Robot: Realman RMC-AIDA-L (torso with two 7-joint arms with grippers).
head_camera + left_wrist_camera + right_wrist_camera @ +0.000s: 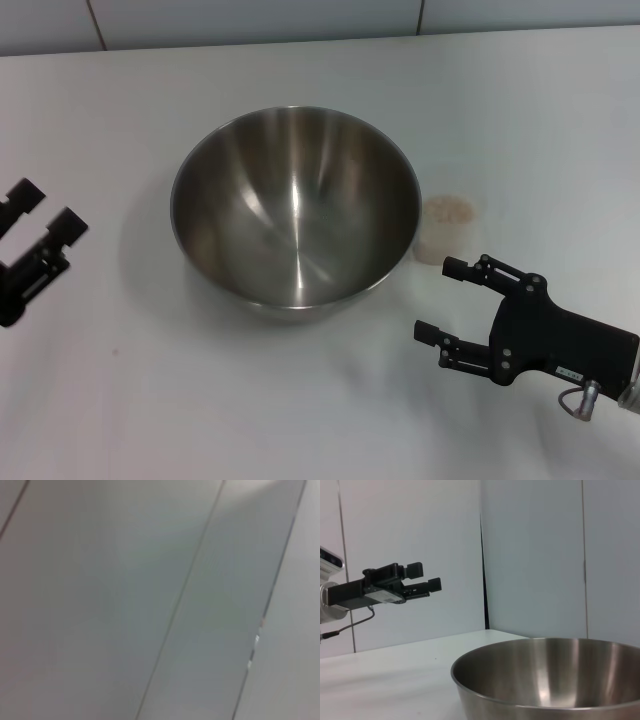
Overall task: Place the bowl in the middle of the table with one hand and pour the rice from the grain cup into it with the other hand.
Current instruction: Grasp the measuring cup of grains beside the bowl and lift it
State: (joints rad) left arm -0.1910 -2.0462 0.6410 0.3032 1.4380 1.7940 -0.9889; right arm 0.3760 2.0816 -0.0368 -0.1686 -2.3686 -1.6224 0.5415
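The steel bowl (295, 205) stands upright and empty on the white table (150, 400), near its middle; its rim also fills the low part of the right wrist view (550, 680). The grain cup (446, 232) stands just right of the bowl, holding rice (447, 210). My right gripper (441, 300) is open and empty, hovering a little in front of the cup, apart from it. My left gripper (47, 208) is open and empty at the table's left edge, well clear of the bowl; it also shows far off in the right wrist view (426, 577).
A grey tiled wall (300, 20) runs along the table's far side. The left wrist view shows only wall tiles (125, 605) with thin seams.
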